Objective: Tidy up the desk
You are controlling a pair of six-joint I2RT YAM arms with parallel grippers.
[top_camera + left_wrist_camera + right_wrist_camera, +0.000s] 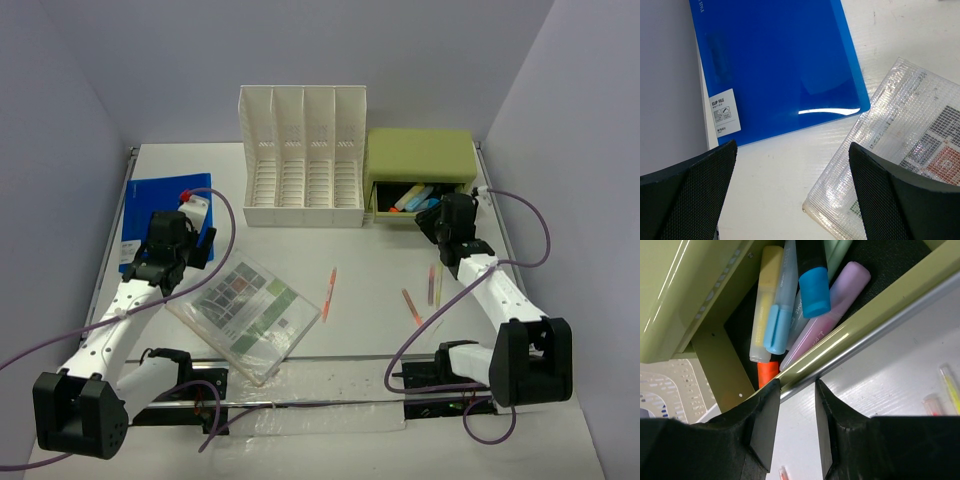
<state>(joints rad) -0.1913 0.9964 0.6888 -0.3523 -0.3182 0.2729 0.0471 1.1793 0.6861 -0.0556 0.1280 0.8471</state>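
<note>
The white desk [370, 320] holds loose stationery. A blue clip file [150, 205] lies at the far left, with a clear mesh pouch [245, 315] near the front. My left gripper [185, 240] hovers between them, wide open and empty. In its wrist view the blue clip file [775, 65] is ahead, the pouch [900, 150] to the right, and bare desk [775, 185] lies between the jaws of the left gripper [790, 200]. My right gripper [445, 222] is at the green drawer box's open drawer [415, 197]. That gripper [796, 390] is open and empty, just in front of the drawer's front lip [850, 335].
A white slotted file rack [300, 150] stands at the back beside the green drawer box [420, 155]. The drawer holds yellow [765, 295], blue-capped [815, 290], purple [832, 300] and orange [767, 372] highlighters. An orange pen [328, 293] and three more pens [435, 283] lie on the desk.
</note>
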